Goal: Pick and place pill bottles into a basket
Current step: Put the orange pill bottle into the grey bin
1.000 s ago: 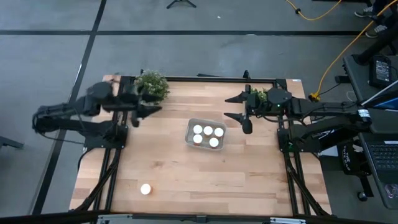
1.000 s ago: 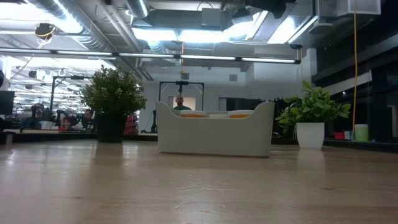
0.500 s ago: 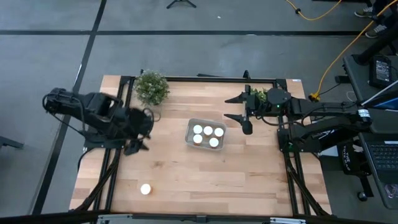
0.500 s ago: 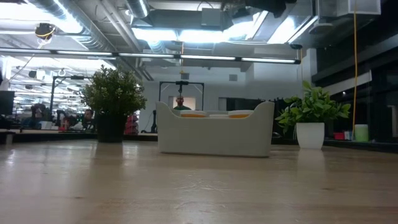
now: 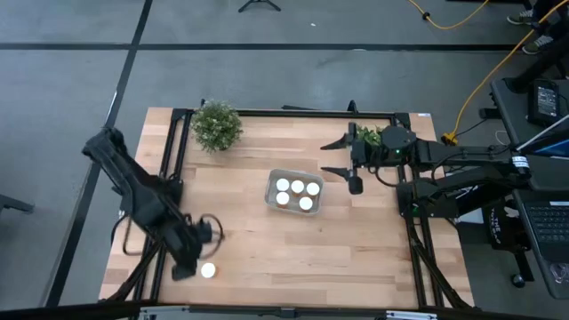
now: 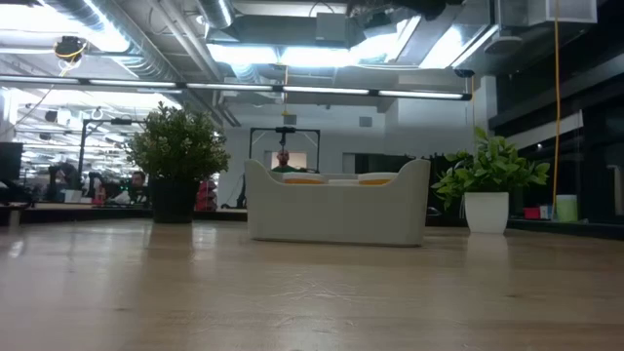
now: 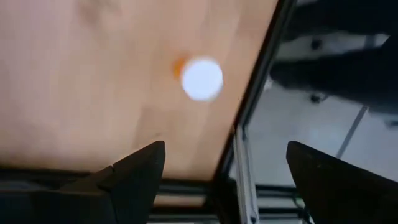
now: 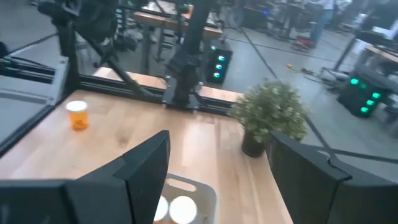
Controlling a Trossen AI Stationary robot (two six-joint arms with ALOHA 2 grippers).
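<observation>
One pill bottle (image 5: 208,270), orange with a white cap, stands alone near the table's near left corner; it also shows in the left wrist view (image 7: 200,78) and the right wrist view (image 8: 78,115). The pale basket (image 5: 270,188) sits mid-table and holds several white-capped bottles (image 5: 298,187); the low view shows the basket (image 6: 336,214) side on. My left gripper (image 5: 201,252) is open and empty well above the table near the lone bottle, which lies ahead of its spread fingers (image 7: 134,171). My right gripper (image 5: 325,156) is open and empty, right of the basket.
A bushy potted plant (image 5: 217,124) stands at the far left of the table and a leafy one (image 5: 369,136) at the far right, under my right arm. The table's black frame rail (image 7: 245,155) runs close by the lone bottle.
My left arm has swung from beside the far-left plant toward the table's near edge and come partway down, still well above the lone bottle.
</observation>
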